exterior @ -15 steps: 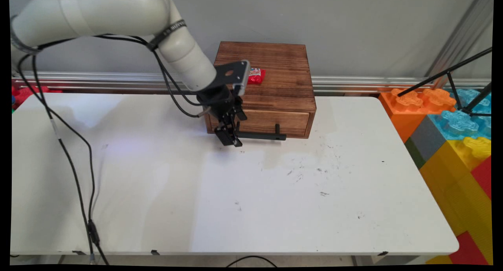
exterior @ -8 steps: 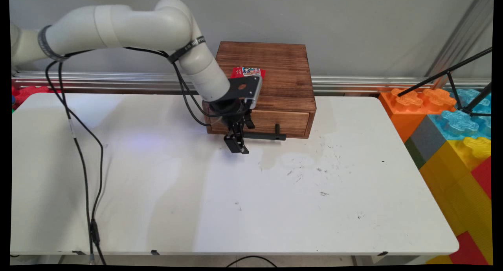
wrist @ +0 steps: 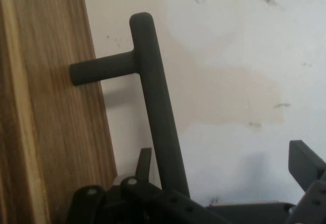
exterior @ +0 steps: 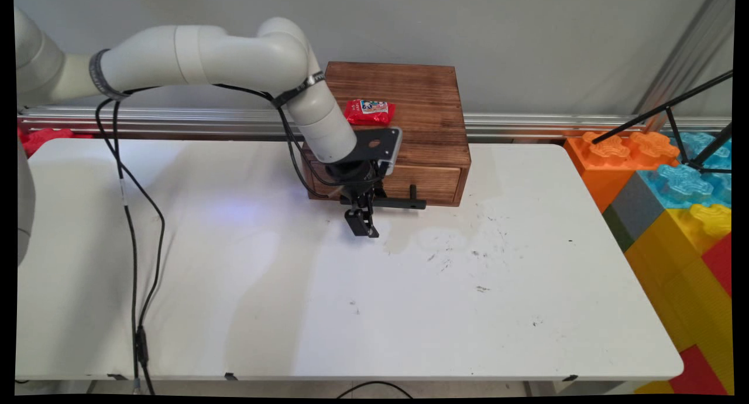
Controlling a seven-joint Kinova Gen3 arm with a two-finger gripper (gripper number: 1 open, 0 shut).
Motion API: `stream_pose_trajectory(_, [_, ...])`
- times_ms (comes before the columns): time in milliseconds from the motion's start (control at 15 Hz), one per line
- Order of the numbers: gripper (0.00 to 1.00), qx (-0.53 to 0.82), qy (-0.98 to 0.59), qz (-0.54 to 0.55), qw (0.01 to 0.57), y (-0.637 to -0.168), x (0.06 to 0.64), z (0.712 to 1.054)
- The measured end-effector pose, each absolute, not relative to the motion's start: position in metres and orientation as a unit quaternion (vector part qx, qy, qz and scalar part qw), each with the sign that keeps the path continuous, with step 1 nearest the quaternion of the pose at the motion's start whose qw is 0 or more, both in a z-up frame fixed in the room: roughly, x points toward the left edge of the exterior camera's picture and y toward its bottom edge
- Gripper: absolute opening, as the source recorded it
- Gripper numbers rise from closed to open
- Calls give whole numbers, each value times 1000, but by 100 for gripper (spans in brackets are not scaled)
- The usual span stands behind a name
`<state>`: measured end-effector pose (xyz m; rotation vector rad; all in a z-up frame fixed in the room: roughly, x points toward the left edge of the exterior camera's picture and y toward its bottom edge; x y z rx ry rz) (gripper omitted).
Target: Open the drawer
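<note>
A brown wooden box [exterior: 409, 93] stands at the table's far side, its drawer [exterior: 430, 183] shut. Along the drawer front runs a black bar handle [exterior: 393, 203] [wrist: 153, 91] on short posts. A red snack packet [exterior: 368, 112] lies on the box top. My gripper [exterior: 363, 222] [wrist: 224, 165] hangs at the left part of the handle, pointing down, and is open. In the hand view the bar passes between the fingers, close to the one on the drawer's side [wrist: 144, 160]; the other fingertip [wrist: 305, 163] stands far off over the table. Nothing is gripped.
The white table [exterior: 409, 310] bears scuff marks and a faint stain in front of the drawer. Large coloured toy blocks [exterior: 673, 193] are stacked at the right edge, with black tripod legs [exterior: 673, 105] over them. Black cables [exterior: 131, 234] hang from the arm at the left.
The arm has swung to the right along the drawer front and the gripper has come a little lower, from the handle's left end to over its bar. The red packet is uncovered.
</note>
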<state>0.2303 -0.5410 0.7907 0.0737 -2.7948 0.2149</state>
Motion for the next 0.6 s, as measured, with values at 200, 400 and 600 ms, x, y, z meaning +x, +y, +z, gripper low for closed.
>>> stream_pose_trajectory(200, [100, 33, -983, 69, 168, -543, 224, 784])
stream_pose_trajectory(400, [100, 37, -983, 65, 169, -544, 219, 778])
stream_pose_trajectory(600, [100, 37, -983, 65, 169, -543, 216, 775])
